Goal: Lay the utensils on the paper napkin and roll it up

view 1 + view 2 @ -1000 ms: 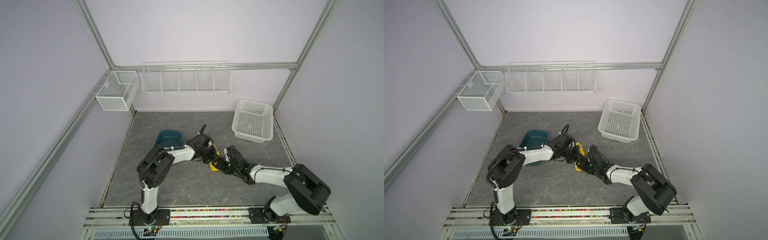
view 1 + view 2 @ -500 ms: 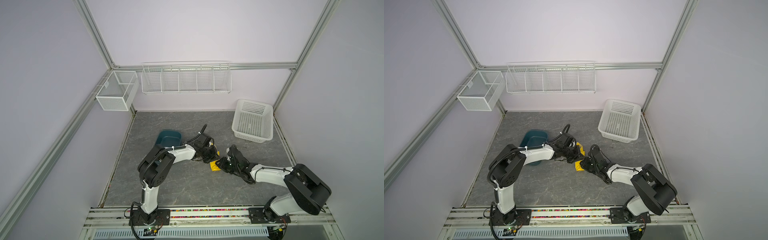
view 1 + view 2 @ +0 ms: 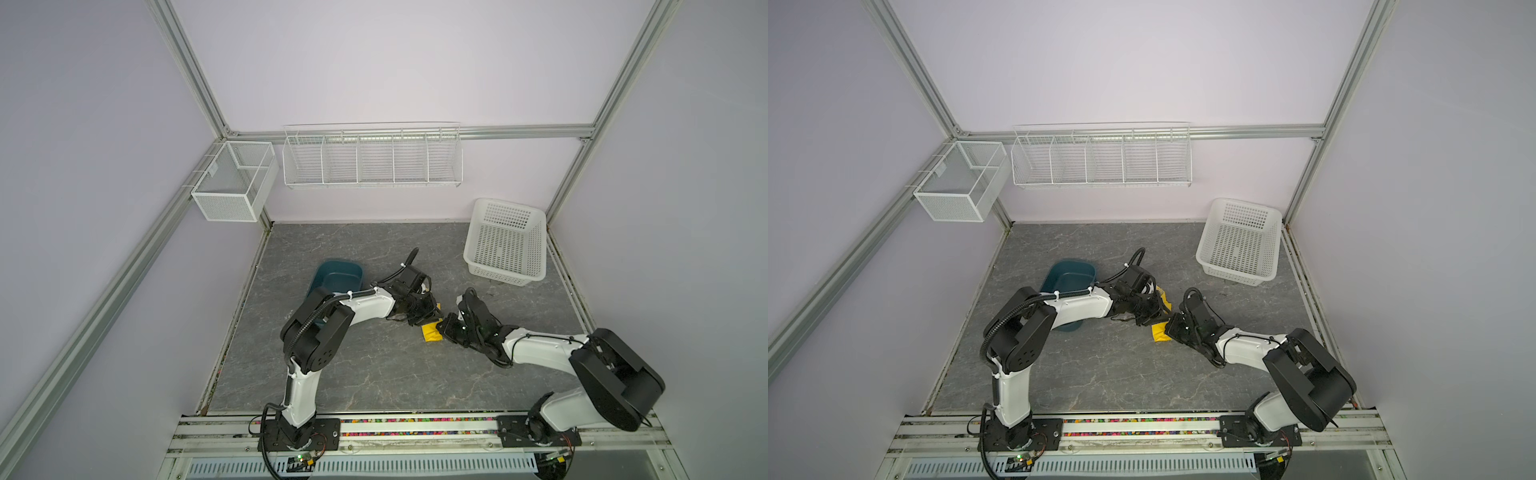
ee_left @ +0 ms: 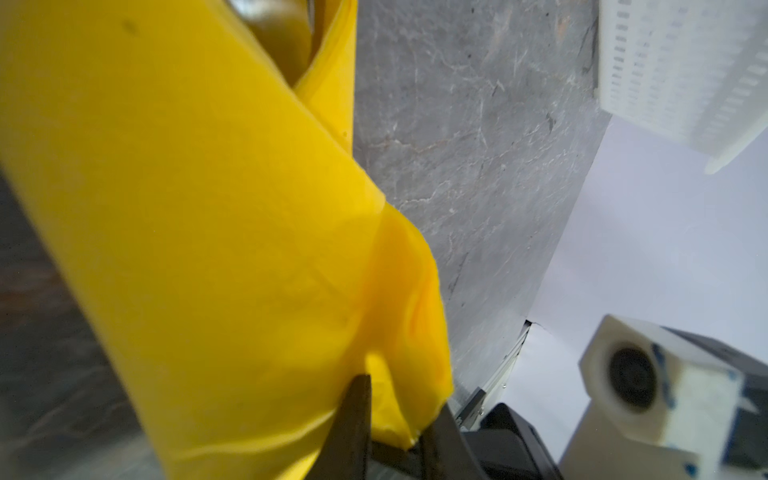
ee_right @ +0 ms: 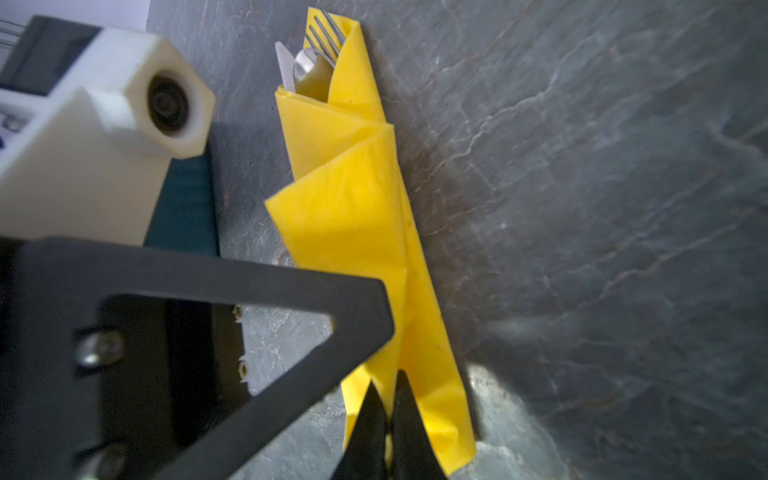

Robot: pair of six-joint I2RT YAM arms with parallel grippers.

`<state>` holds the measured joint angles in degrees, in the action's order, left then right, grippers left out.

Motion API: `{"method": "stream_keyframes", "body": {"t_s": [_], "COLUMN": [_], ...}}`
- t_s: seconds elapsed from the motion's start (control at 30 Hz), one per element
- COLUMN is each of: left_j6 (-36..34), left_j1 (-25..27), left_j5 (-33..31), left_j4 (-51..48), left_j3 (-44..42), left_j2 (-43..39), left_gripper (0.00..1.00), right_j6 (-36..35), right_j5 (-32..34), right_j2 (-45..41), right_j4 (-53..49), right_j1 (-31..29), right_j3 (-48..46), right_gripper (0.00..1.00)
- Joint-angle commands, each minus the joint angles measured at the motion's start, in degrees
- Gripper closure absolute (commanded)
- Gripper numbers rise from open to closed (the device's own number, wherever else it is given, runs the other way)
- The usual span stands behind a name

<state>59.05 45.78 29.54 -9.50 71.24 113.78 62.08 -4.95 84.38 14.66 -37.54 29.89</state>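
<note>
The paper napkin (image 5: 357,199) is a yellow roll lying on the grey tabletop, seen in both top views (image 3: 431,333) (image 3: 1160,332). The utensils stick out of its far end: fork (image 5: 326,35), knife (image 5: 284,62) and spoon (image 5: 307,64). My right gripper (image 5: 387,380) is shut on a fold at the roll's near end, low over the table (image 3: 444,330). My left gripper (image 4: 401,399) stands beside the roll (image 3: 428,318). Its jaws are slightly apart, with a loose corner of the napkin (image 4: 208,208) between them.
A teal tub (image 3: 336,276) sits behind the left arm. A white plastic basket (image 3: 505,247) stands at the back right. A wire shelf (image 3: 372,160) and a wire box (image 3: 232,180) hang on the walls. The two wrists nearly touch over the roll.
My right gripper has closed on the near end of the napkin roll. My left gripper's jaws have parted a little. Both arms stay by the roll.
</note>
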Motion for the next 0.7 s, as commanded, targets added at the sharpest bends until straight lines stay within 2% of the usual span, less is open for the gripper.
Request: {"method": "stream_keyframes", "body": {"t_s": [0.0, 0.23, 0.47, 0.67], "left_j6": [-3.4, -7.7, -7.5, -7.7], "left_j1": [0.3, 0.3, 0.4, 1.5], "left_j5": [-1.2, -5.1, -1.6, -0.6], "left_j4": [-3.0, -8.5, -5.7, -5.2], "left_j3": [1.7, -2.2, -9.2, -9.0], "left_j2": [-2.3, -8.1, -10.8, -9.1], "left_gripper": [0.7, 0.7, 0.83, 0.85], "right_j6": [0.4, 0.3, 0.2, 0.2], "right_j5": [0.5, 0.0, -0.5, -0.8], "right_j2": [1.4, 2.6, 3.0, 3.1], "right_j4": [-1.0, 0.8, 1.1, 0.9], "right_j1": [0.4, 0.8, 1.1, 1.2], "right_j3": [-1.4, -2.3, -2.2, -2.2], "right_gripper": [0.92, 0.92, 0.92, 0.91]}}
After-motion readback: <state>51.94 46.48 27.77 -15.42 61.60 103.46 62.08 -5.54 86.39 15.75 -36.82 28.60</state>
